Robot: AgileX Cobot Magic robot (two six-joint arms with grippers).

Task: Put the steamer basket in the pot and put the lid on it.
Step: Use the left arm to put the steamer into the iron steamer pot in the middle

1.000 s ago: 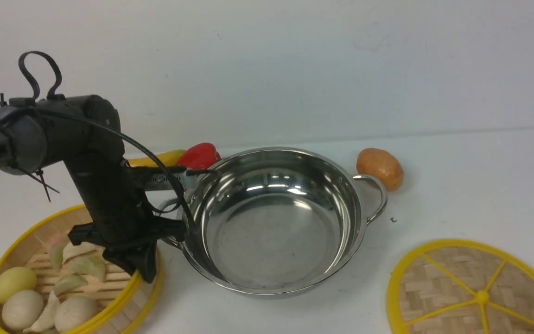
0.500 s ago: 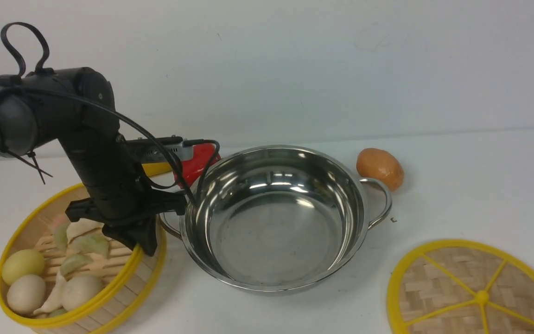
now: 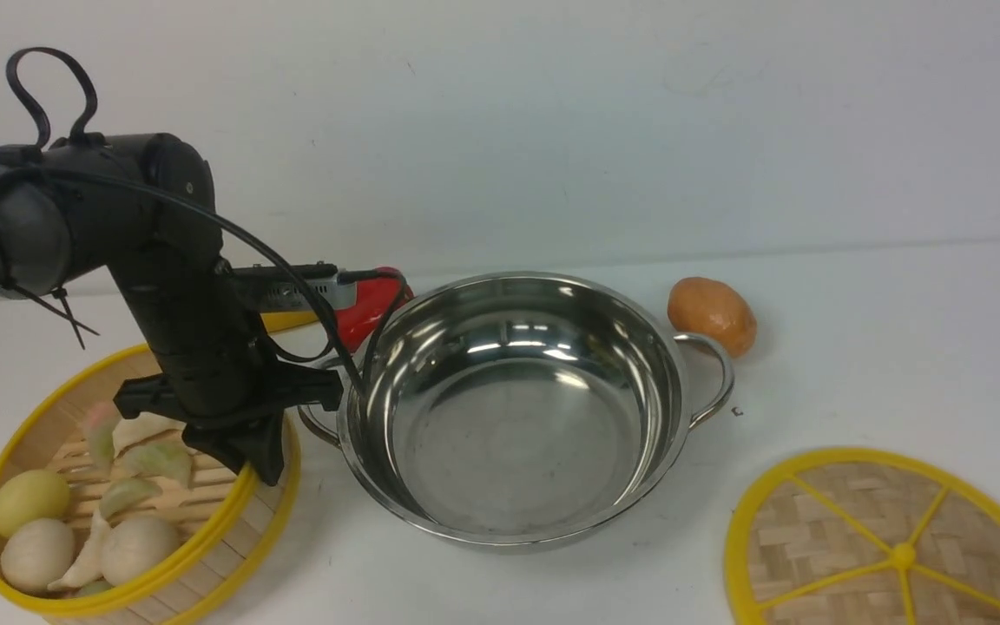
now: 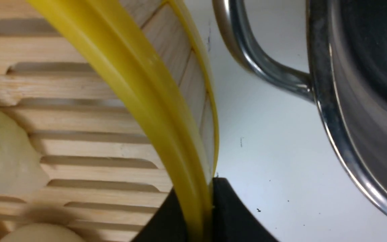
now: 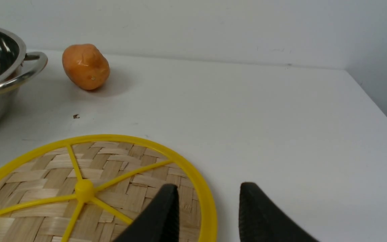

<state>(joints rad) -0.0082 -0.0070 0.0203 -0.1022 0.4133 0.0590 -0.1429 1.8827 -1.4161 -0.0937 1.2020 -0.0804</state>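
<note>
The steamer basket (image 3: pixel 75 486), bamboo with a yellow rim and pale toy dumplings and buns on its slatted floor, is at the front left, tilted. My left gripper (image 3: pixel 261 464) is shut on its right rim; in the left wrist view the two black fingers pinch the yellow rim (image 4: pixel 198 205). The shiny steel pot (image 3: pixel 517 408) stands just to the right, its looped handle (image 4: pixel 254 57) close to the basket. The lid (image 3: pixel 895 542), a flat woven disc with yellow spokes, lies at the front right. My right gripper (image 5: pixel 208 198) is open, its fingers in the air, clear of the lid.
An orange toy potato (image 3: pixel 713 314) lies behind the pot's right handle and also shows in the right wrist view (image 5: pixel 86 66). A red toy pepper (image 3: pixel 370 299) and something yellow sit behind the pot's left side, partly hidden by my left arm. The table's right edge (image 5: pixel 378 104) is near.
My left gripper, holding the basket rim, rose and then shifted slightly left and down; the basket lifted on its right side and moved with it. The pot shifted slightly a second ago.
</note>
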